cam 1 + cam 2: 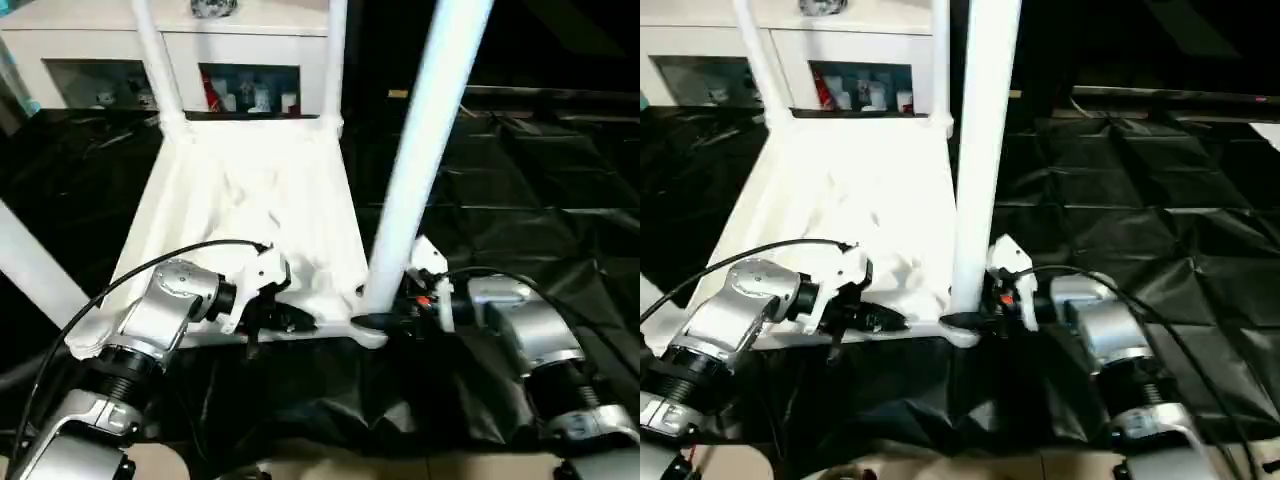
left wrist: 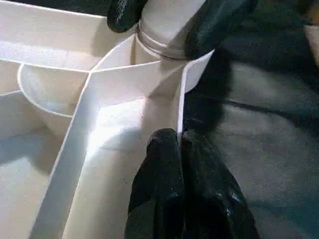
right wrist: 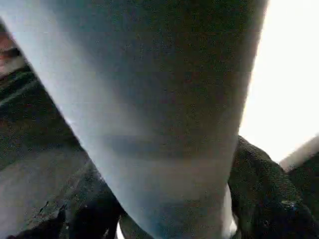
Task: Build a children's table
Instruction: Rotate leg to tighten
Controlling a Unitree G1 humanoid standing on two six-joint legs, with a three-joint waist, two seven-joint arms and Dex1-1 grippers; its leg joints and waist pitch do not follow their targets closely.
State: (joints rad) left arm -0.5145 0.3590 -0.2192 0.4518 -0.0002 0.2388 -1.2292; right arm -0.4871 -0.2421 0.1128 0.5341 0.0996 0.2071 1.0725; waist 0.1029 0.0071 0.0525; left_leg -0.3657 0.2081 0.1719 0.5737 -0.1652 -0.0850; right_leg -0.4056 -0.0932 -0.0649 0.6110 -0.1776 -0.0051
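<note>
Here the right claw (image 1: pixel 392 318) clasps the foot of a white leg (image 1: pixel 425 150) standing in the tabletop's (image 1: pixel 255 215) near corner socket, the left claw (image 2: pixel 180 164) closed on the thin rim just beside it.

Smooth white plastic top (image 1: pixel 250 200); glossy tube leg (image 1: pixel 425 140); crinkled black sheeting (image 1: pixel 520 190).

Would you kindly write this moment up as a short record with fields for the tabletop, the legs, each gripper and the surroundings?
tabletop: white tabletop lying ribbed underside up on black sheeting
legs: two far legs stand in their sockets; near-right leg stands in its corner socket
left gripper: left gripper shut, at the near rim
right gripper: right gripper around the near-right leg's base
background: white cabinet
</note>
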